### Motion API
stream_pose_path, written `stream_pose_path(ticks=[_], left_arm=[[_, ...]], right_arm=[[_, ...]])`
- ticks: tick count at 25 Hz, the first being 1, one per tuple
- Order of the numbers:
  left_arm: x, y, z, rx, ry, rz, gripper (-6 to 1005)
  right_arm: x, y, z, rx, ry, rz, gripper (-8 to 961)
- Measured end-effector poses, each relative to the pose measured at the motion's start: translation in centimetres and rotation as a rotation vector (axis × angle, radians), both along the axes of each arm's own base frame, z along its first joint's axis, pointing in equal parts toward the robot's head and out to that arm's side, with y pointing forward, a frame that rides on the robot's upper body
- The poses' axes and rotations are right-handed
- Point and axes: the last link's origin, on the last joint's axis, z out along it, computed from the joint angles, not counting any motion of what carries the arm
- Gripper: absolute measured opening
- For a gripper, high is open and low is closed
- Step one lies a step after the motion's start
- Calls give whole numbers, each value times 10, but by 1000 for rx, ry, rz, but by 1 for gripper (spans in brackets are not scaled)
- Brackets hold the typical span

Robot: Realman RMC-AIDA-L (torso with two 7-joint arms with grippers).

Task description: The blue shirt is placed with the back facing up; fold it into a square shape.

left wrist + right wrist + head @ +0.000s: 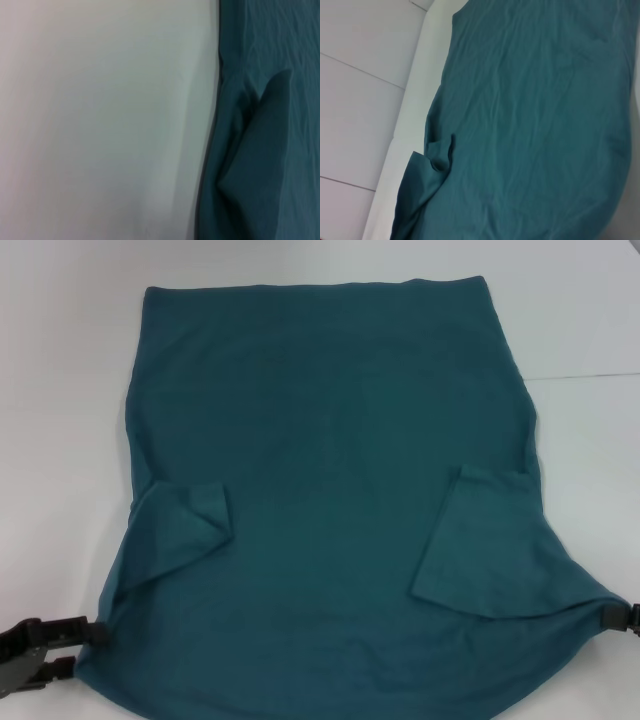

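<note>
The blue shirt lies spread flat on the white table, hem at the far side. Both short sleeves are folded inward over the body, one at the left and one at the right. My left gripper sits at the shirt's near left corner, and its jaws are open. My right gripper holds the near right corner. The left wrist view shows the shirt's edge with a fold. The right wrist view looks along the shirt's body.
Bare white table surrounds the shirt on the left, far side and right. A thin seam line crosses the table at the right. In the right wrist view the table's edge runs beside grey floor tiles.
</note>
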Motion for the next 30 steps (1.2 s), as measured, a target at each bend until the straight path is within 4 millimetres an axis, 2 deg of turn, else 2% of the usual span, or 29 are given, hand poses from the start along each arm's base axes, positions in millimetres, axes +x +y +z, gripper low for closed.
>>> stream_pose_path(ticks=[23, 30], left_arm=[[-8, 4, 23, 76, 7, 20, 736], [-10, 5, 22, 82, 17, 28, 734]], right_arm=[[1, 1, 0, 5, -5, -3, 30], [1, 1, 0, 5, -4, -4, 30]])
